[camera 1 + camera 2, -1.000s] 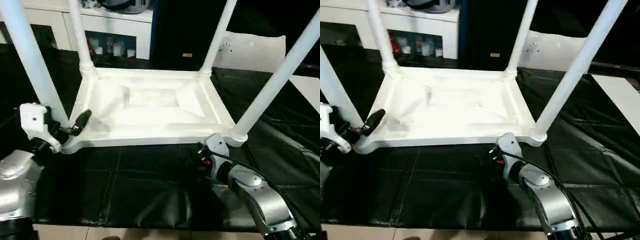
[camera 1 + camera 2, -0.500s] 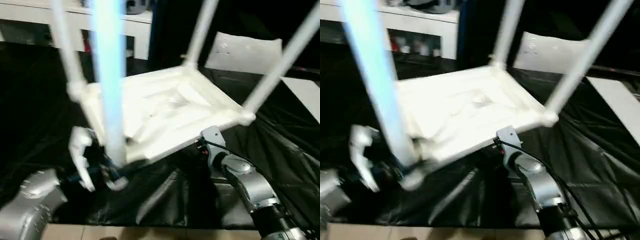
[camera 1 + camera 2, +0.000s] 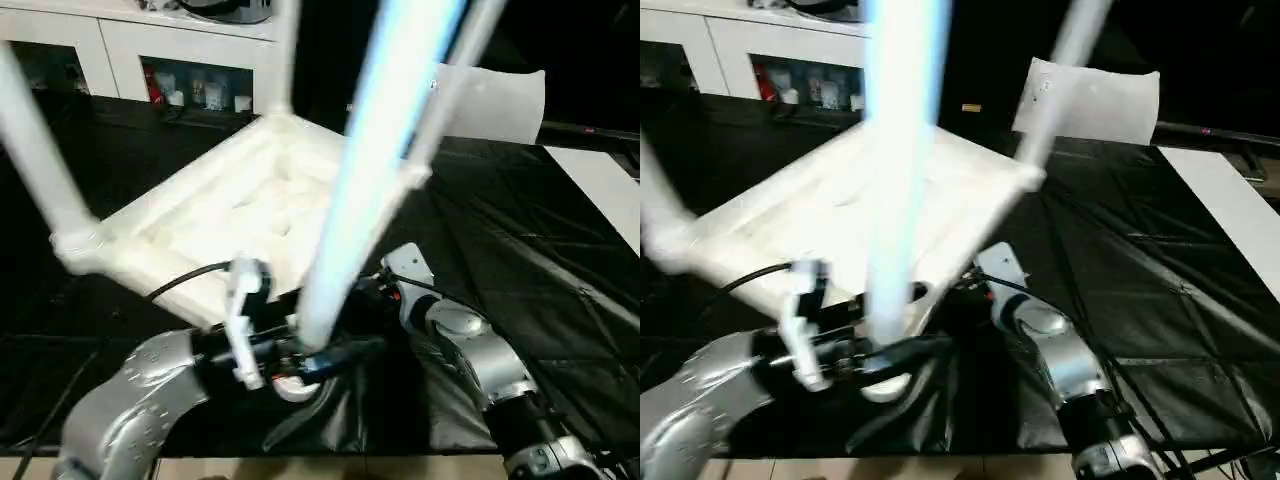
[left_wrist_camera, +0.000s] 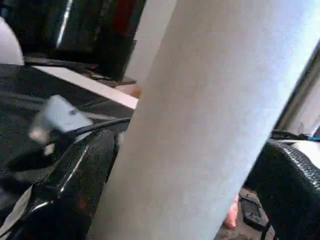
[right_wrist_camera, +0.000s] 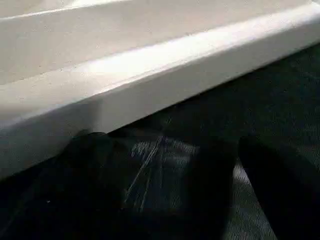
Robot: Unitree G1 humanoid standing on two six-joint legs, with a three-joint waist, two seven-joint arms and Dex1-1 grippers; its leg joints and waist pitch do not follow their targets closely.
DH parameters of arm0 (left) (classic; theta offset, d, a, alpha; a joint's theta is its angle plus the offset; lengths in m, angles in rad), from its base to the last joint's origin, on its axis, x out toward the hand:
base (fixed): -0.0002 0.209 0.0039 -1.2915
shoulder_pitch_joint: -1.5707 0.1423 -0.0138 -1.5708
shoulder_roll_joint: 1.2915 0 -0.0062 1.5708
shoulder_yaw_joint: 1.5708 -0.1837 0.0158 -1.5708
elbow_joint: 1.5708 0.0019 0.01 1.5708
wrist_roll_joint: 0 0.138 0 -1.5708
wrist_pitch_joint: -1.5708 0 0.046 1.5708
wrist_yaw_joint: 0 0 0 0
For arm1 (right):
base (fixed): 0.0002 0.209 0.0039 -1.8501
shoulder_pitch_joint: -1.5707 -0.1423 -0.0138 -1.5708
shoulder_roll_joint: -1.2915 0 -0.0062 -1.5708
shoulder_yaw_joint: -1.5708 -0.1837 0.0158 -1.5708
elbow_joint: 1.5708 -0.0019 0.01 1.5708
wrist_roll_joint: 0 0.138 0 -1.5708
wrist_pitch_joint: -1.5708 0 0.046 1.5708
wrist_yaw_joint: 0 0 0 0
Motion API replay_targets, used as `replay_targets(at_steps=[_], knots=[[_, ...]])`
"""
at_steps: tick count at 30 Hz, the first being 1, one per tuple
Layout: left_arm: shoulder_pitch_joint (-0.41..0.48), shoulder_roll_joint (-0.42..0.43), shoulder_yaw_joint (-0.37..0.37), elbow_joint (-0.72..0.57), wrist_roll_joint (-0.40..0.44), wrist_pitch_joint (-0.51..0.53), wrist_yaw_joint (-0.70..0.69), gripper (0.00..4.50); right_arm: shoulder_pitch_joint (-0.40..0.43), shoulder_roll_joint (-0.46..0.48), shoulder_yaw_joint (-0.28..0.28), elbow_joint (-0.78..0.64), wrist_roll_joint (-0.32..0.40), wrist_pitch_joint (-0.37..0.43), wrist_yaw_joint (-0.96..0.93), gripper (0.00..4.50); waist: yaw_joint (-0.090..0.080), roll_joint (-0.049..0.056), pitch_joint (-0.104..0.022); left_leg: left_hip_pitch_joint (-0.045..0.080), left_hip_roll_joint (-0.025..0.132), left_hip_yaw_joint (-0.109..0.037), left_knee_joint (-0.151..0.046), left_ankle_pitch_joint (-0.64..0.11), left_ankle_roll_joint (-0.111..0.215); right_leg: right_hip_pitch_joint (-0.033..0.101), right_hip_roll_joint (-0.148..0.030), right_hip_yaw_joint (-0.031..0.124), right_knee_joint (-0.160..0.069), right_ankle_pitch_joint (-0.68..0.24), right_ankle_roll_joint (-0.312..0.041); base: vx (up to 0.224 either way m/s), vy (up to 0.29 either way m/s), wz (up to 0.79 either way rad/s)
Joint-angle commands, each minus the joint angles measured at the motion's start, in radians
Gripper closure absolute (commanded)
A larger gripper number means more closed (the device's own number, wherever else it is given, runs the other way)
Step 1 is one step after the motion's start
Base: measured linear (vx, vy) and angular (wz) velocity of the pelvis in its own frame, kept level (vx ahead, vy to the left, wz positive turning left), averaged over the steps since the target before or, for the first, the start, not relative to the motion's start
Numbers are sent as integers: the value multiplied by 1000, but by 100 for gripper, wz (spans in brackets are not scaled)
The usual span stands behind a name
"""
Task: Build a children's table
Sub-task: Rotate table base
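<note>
White moulded plastic, all of it: the children's table point(image 3: 230, 215) lies upside down on the black-covered work table point(image 3: 520, 250), its tabletop point(image 3: 200, 220) turned with a corner toward my side, ribbed underside showing, legs pointing up and away. I see legs seated in the corner sockets, so I judge the build close to finished and what remains is turning it over

My left gripper point(image 3: 310, 360) straddles the near leg point(image 3: 370, 170) just above its socket; in the left wrist view that leg point(image 4: 210, 120) stands between the two black fingers point(image 4: 75, 175), jaws spread wide around the tube. Whether they press it firmly I cannot tell. My right gripper point(image 5: 165, 185) sits low at the tabletop's edge point(image 5: 150, 65), jaws wide, nothing between them

I expect the piece to be light and fairly stiff, but bulky, with long legs that swing like levers. The smooth tapered tube looks slippery, so a grip can slide toward the thin end. I would hold low on the leg near the socket and support the rim with the other gripper, since a push-fit leg could pull out
</note>
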Motion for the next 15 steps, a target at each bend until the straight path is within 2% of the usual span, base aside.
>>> replay_targets(at_steps=[1, 5, 7, 8, 10, 11, 13, 15], knots=[[-42, -44, -84, 12, 15, -2, 2, 3, -30, 44, 60, 2, 10, -38, 53, 0, 7, 18, -44, -9, 49, -7, -77, -76, -24, 43, -88, 57, -71, -112, -143, 0, 0, 0], [-108, -114, -131, 91, 54, -41, 15, 3, -63, 70, 69, 55, 0, -64, 63, 0, 6, 16, -48, -11, 48, -7, -74, -40, -14, 50, -90, 58, -66, -42, -160, 0, 0, 0], [-140, -143, -138, 146, 91, -83, 31, 3, -80, 84, 69, 87, -6, -80, 62, 0, 5, 13, -47, -13, 49, -8, -75, -49, -8, 52, -91, 57, -69, -56, -166, 0, 0, 0], [-158, -159, -141, 178, 115, -109, 40, 3, -90, 91, 69, 106, -10, -89, 62, 0, 6, 13, -48, -10, 48, -7, -73, -51, -8, 50, -92, 57, -70, -62, -167, 0, 0, 0], [-211, -188, -128, 272, 189, -188, 79, 3, -121, 111, 58, 164, -22, -118, 41, 0, 4, 14, -47, -10, 49, -8, -75, -59, -3, 49, -92, 57, -73, -83, -169, 0, 0, 0], [-225, -196, -122, 297, 208, -210, 92, 3, -129, 115, 53, 179, -25, -125, 33, 0, 4, 13, -48, -10, 49, -9, -74, -73, -2, 52, -95, 57, -76, -107, -165, 0, 0, 0], [-268, -198, -95, 365, 258, -268, 137, 3, -151, 115, 27, 218, -27, -141, -2, 0, 5, 13, -49, -8, 51, -11, -74, -65, 0, 51, -97, 57, -74, -101, -164, 0, 0, 0], [-294, -192, -74, 402, 272, -291, 149, 3, -165, 104, 0, 248, -26, -148, -26, 0, 7, 12, -51, -7, 51, -9, -73, -51, 2, 50, -97, 56, -70, -73, -172, 0, 0, 0]])
